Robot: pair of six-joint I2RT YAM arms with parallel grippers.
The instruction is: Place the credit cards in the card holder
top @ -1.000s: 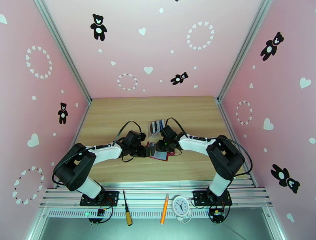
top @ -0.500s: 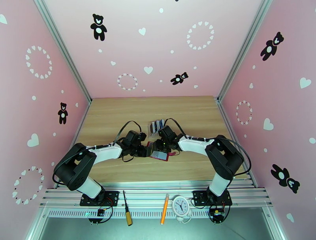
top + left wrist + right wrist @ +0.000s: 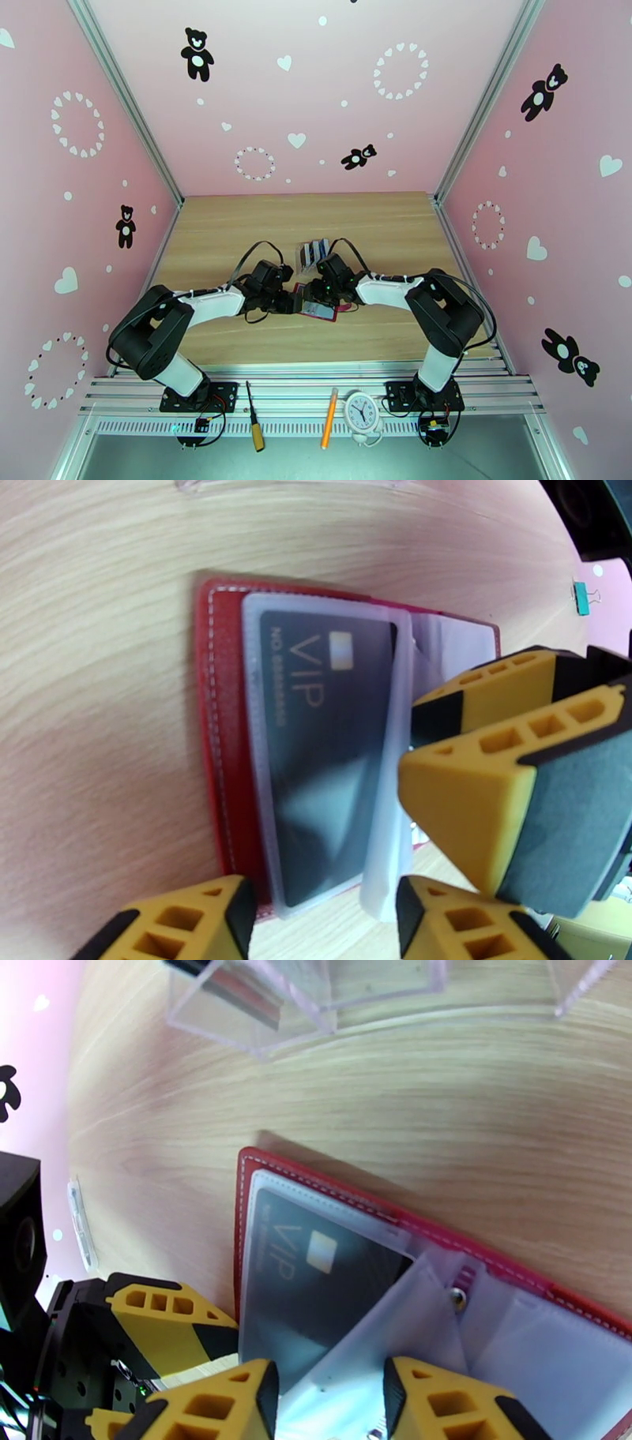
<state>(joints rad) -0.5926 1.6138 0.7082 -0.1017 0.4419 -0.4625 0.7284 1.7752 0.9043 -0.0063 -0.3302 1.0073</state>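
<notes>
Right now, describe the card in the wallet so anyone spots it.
On the wooden table lies an open dark red leather wallet. Its clear pocket holds a black plastic card marked VIP; the other cards stand in the clear plastic rack.

One wallet (image 3: 225, 740), with one dark card (image 3: 332, 756) in its clear pocket. Two arms (image 3: 209, 304) meet at the wallet, one from each side, each with one gripper: the left gripper (image 3: 320, 898) and the right gripper (image 3: 328, 1402). Just behind the wallet is one clear rack (image 3: 314, 251); its cards are too small to count. Well in front of the wallet are one screwdriver (image 3: 254, 427), one orange pen (image 3: 329, 418) and one clock (image 3: 363, 411). One teal clip (image 3: 583, 597) lies apart from the wallet. The walls carry five bear stickers (image 3: 197, 54) and five heart rings (image 3: 400, 70).
</notes>
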